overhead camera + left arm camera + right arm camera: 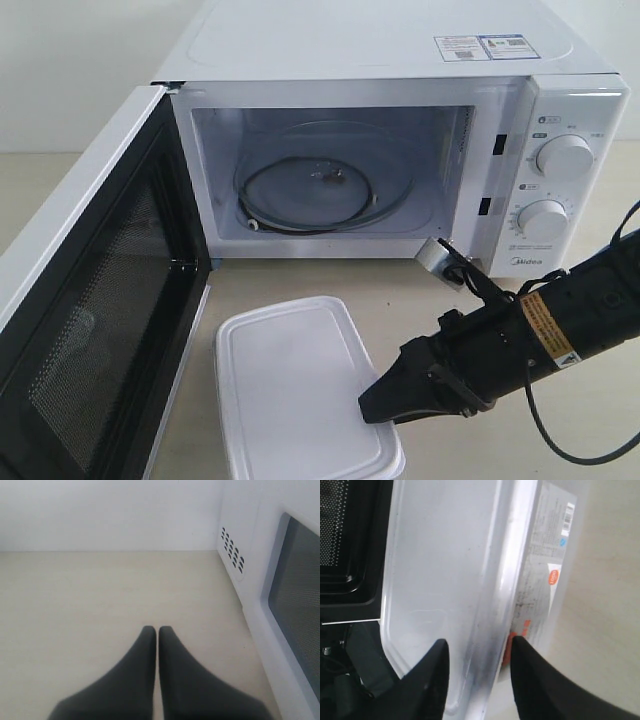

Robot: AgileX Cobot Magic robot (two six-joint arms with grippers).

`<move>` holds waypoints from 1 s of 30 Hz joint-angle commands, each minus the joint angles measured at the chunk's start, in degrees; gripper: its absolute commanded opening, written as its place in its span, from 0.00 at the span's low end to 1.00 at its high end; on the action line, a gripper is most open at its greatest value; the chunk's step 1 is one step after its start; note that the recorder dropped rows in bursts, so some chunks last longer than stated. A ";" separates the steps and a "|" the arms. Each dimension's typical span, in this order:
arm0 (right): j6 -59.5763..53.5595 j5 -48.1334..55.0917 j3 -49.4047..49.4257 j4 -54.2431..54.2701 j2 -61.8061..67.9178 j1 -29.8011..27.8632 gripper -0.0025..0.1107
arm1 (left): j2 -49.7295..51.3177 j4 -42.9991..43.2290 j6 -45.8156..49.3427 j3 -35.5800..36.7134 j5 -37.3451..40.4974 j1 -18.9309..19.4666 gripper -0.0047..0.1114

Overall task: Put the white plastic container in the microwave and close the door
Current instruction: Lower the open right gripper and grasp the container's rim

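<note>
The white container (pixel 290 380) lies on the table (pixel 420 290) before the microwave (pixel 400 50), beside its open door (pixel 90 300). The right gripper (pixel 375 412) straddles the container's right rim, jaws apart. The left gripper (pixel 158 630) is closed and empty.

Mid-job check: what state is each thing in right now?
door: wide open
microwave: cavity holds only its turntable
white plastic container: lid on, on the table outside
right gripper: open, astride the container's edge
left gripper: shut, empty

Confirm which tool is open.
The right tool: its jaws stand apart, straddling an edge of the white plastic container. The left tool has its jaws pressed together over the table.
</note>
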 commanded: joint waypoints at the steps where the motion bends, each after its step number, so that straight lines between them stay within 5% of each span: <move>1: 0.07 -0.69 0.04 0.15 0.06 0.10 0.37 | -0.17 -0.15 0.26 0.19 0.03 0.15 0.08; 30: 4.48 -2.23 0.04 0.15 0.06 0.10 0.37 | -0.17 -0.15 0.26 0.19 0.03 0.15 0.08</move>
